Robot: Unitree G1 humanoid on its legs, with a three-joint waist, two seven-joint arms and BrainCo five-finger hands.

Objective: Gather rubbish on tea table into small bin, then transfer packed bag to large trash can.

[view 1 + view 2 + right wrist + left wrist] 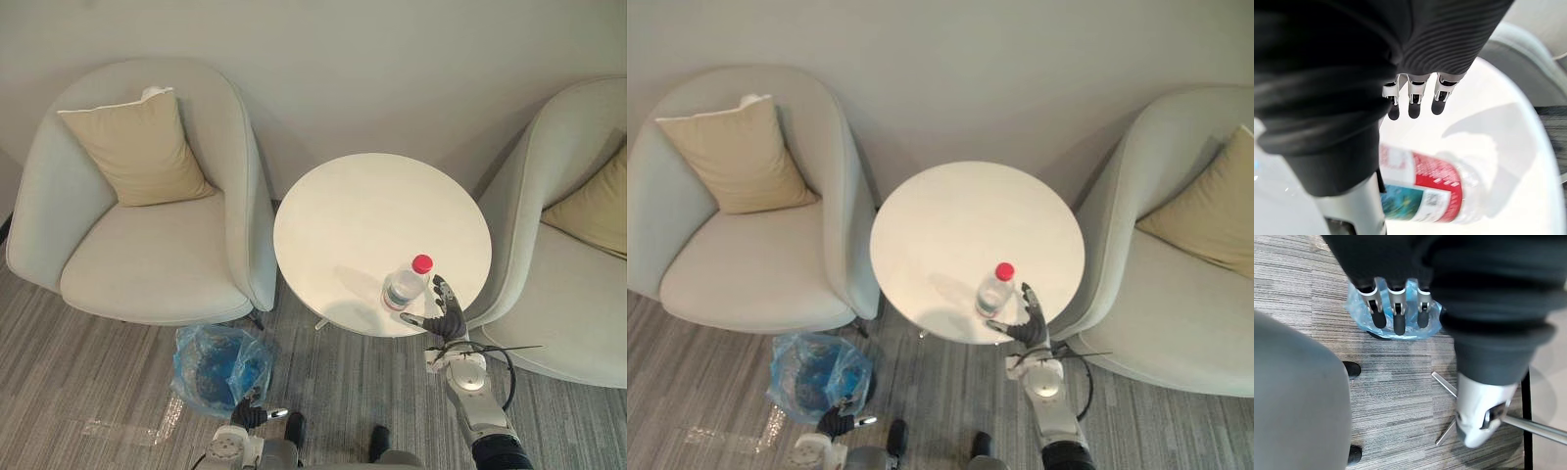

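On the tea table [372, 211], bottle [402, 287] beside right hand [449, 318] (fingers spread); left hand [250, 413], fingers straight, by blue-bagged bin [193, 354].

I seem to be working in a lounge or waiting corner, the sort found in an office or hotel. A pale grey left armchair [147, 255] and a matching right armchair [563, 304], each with a beige cushion [137, 147], flank a round white tea table [362, 211] set against a plain wall [343, 69]. Underfoot is grey striped carpet [343, 377], and a small bin [217, 364] lined with a blue bag stands just beside the left armchair.
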